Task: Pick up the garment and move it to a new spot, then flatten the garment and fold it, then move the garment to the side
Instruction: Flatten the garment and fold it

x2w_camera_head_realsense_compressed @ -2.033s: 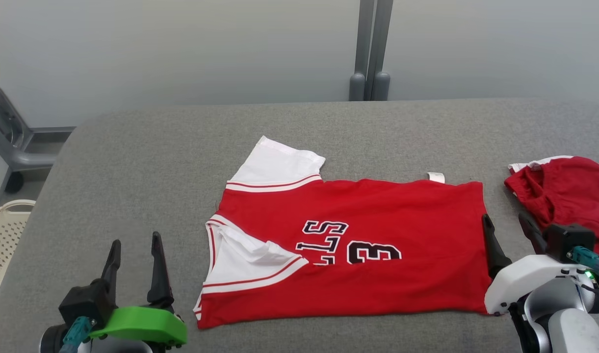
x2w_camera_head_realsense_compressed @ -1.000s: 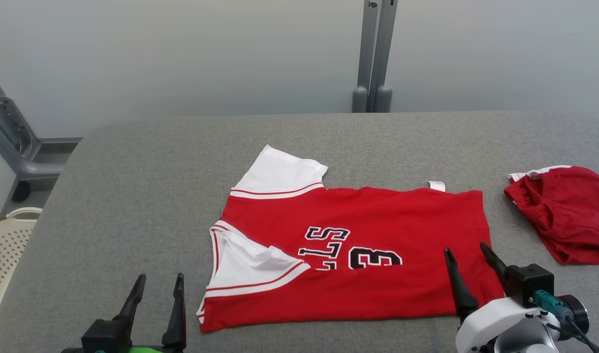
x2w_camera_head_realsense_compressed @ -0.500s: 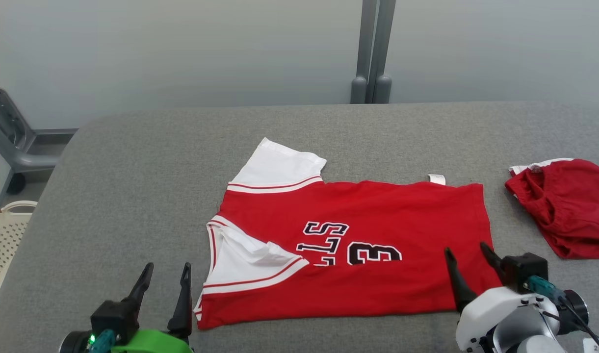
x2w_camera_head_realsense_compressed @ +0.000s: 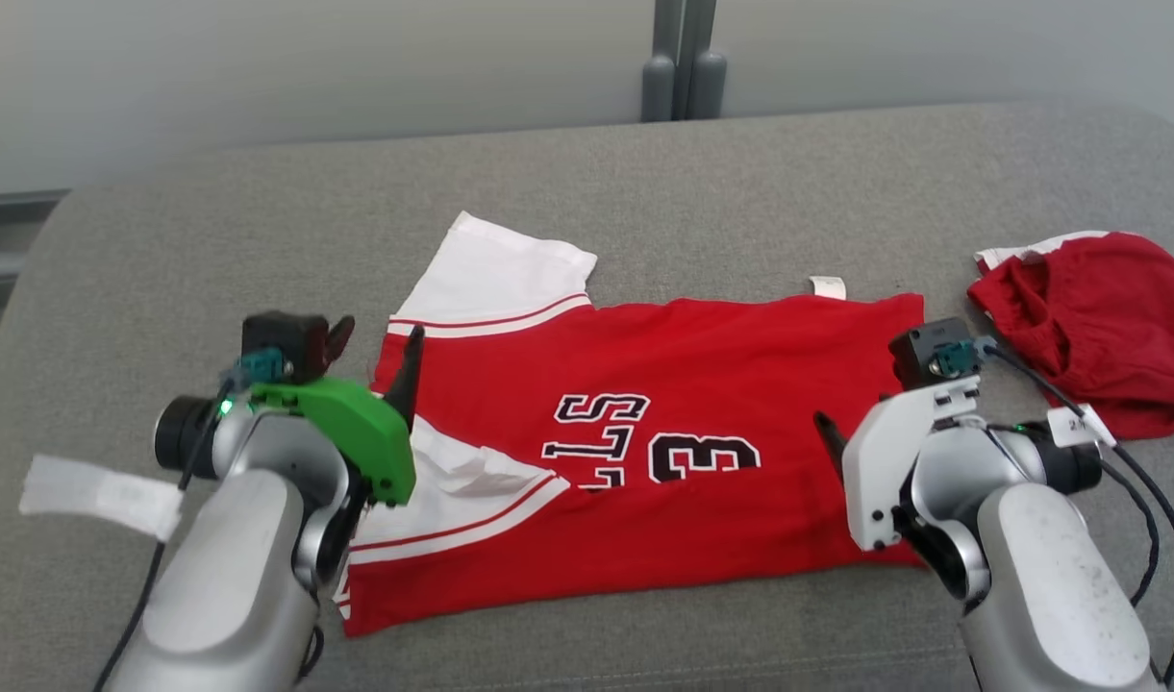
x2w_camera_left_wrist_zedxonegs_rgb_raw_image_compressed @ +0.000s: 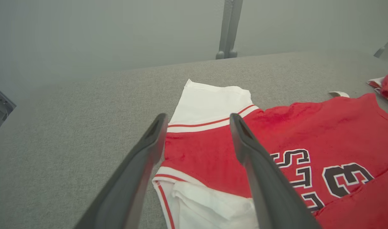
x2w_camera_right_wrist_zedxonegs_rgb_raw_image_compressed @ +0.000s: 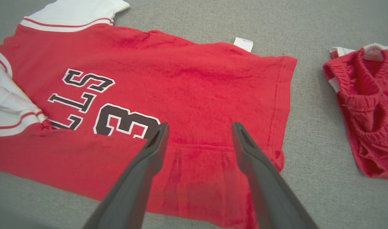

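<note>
Left gripper (x2w_camera_head_realsense_compressed: 378, 333), jaws being held wide and empty, is being poised over the white-sleeved end of the red jersey (x2w_camera_head_realsense_compressed: 683, 423), which is being spread long-axis left-to-right on the grey table (x2w_camera_head_realsense_compressed: 212, 240), hem end being overhung by the equally wide, empty right gripper (x2w_camera_right_wrist_zedxonegs_rgb_raw_image_compressed: 200, 126).

Two garments are counted on one grey tabletop (x2w_camera_head_realsense_compressed: 260, 221): one red jersey (x2w_camera_head_realsense_compressed: 702, 384) and one crumpled pair of red shorts (x2w_camera_head_realsense_compressed: 1106, 317). Two white sleeves (x2w_camera_head_realsense_compressed: 495, 264) are counted on the red jersey, together with one white label (x2w_camera_head_realsense_compressed: 827, 286) at its far edge and one printed numeral 3 (x2w_camera_head_realsense_compressed: 707, 459). Two grippers are counted: one left gripper (x2w_camera_left_wrist_zedxonegs_rgb_raw_image_compressed: 197, 118) and one right gripper (x2w_camera_right_wrist_zedxonegs_rgb_raw_image_compressed: 200, 125). Two dark fingers (x2w_camera_right_wrist_zedxonegs_rgb_raw_image_compressed: 257, 178) are fitted to each, four in total. One green cover (x2w_camera_head_realsense_compressed: 356, 423) is counted on the left arm. Two white tags (x2w_camera_head_realsense_compressed: 101, 495) are counted, one per arm. Two grey upright posts (x2w_camera_head_realsense_compressed: 660, 67) are counted behind the tabletop.
</note>
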Available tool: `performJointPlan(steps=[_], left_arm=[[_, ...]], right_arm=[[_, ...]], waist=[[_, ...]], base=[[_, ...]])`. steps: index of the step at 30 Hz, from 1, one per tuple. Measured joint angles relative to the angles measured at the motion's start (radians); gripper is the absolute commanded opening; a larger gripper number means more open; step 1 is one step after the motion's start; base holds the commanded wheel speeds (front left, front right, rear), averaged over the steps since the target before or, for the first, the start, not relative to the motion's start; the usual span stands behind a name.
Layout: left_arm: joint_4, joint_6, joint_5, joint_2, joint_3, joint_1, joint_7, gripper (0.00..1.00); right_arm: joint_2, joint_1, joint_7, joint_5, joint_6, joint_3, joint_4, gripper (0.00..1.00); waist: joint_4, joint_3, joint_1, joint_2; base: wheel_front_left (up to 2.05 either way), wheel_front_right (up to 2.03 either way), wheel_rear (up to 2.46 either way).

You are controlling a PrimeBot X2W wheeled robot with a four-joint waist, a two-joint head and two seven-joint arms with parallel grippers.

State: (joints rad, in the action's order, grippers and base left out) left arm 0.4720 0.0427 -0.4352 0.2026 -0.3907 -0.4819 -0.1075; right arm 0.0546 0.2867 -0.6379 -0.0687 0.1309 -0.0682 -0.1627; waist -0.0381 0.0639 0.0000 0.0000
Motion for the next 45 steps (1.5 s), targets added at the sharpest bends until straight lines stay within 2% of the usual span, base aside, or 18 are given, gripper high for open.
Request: performJointPlan(steps=[9,21,27,35,45], left_arm=[[0.191,0.001,0.010,-0.024,-0.009,-0.263,-0.087,1.00],[0.391,-0.004,0.058,0.020,-0.029,-0.556,-0.199,1.00],[0.468,-0.037,0.089,0.046,-0.048,-0.631,-0.232,1.00],[0.542,-0.049,0.113,0.076,-0.066,-0.695,-0.256,1.00],[0.582,-0.051,0.114,0.096,-0.077,-0.739,-0.276,1.00]], right_arm=[[0.034,0.172,-0.052,0.001,0.000,-0.041,-0.014,1.00],[0.071,0.337,-0.056,-0.018,0.000,-0.068,-0.026,1.00],[0.067,0.385,-0.037,-0.021,0.000,-0.074,-0.022,1.00],[0.060,0.395,-0.020,-0.026,0.000,-0.101,-0.032,1.00],[0.064,0.405,-0.014,-0.028,0.000,-0.116,-0.035,1.00]], waist=[[-0.066,0.120,0.0000,0.0000],[-0.152,0.299,0.0001,0.0000],[-0.192,0.374,0.0002,0.0000],[-0.238,0.425,0.0002,0.0000],[-0.253,0.443,0.0001,0.0000]], base=[[0.00,0.00,0.00],[0.00,0.00,0.00],[0.00,0.00,0.00],[0.00,0.00,0.00],[0.00,0.00,0.00]])
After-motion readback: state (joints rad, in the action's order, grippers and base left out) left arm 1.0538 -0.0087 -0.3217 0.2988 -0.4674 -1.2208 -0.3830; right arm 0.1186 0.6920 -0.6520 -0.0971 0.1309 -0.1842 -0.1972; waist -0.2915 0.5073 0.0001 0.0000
